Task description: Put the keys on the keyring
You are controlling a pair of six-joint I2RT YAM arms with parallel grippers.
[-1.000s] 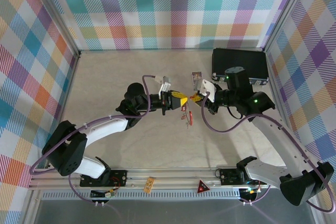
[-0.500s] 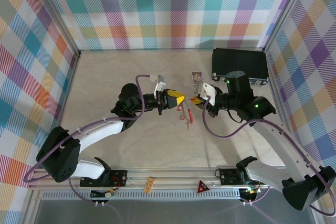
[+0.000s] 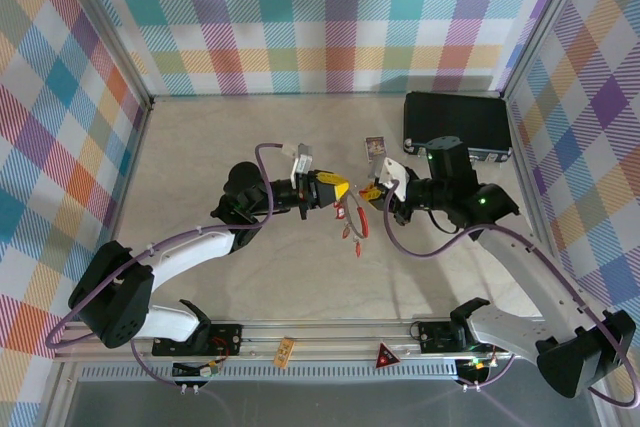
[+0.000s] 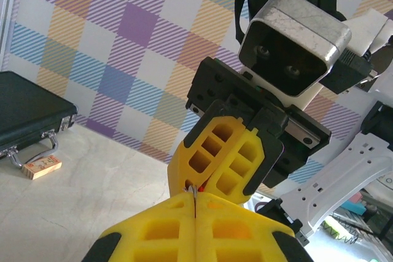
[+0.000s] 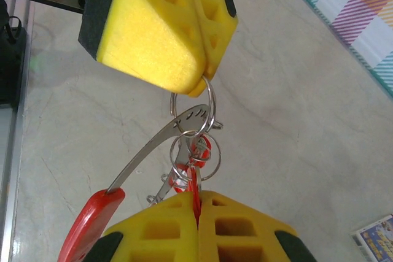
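Yellow foam jaws of L gripper [image 5: 200, 83] are shut on the top of the keyring [image 5: 212, 105]. R gripper [image 5: 198, 198] jaws are clamped on a red tag [image 5: 196, 179] just below. A loose key [image 5: 136, 162] dangles above the table [image 5: 295, 90]. Vs. 1 s ago, we note L wrist drawn back slightly and bundle hanging lower, so threading is prob. unfinished.

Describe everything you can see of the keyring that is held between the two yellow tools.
The keyring is a thin silvery loop, metal by its look, hanging in the air above the table. Its top is pinched in the shut left tool. Through its lower part pass smaller silvery rings and the tip of a flat metal key with a red head, slanting down to the left. Below these, a red tag runs into the shut right tool.
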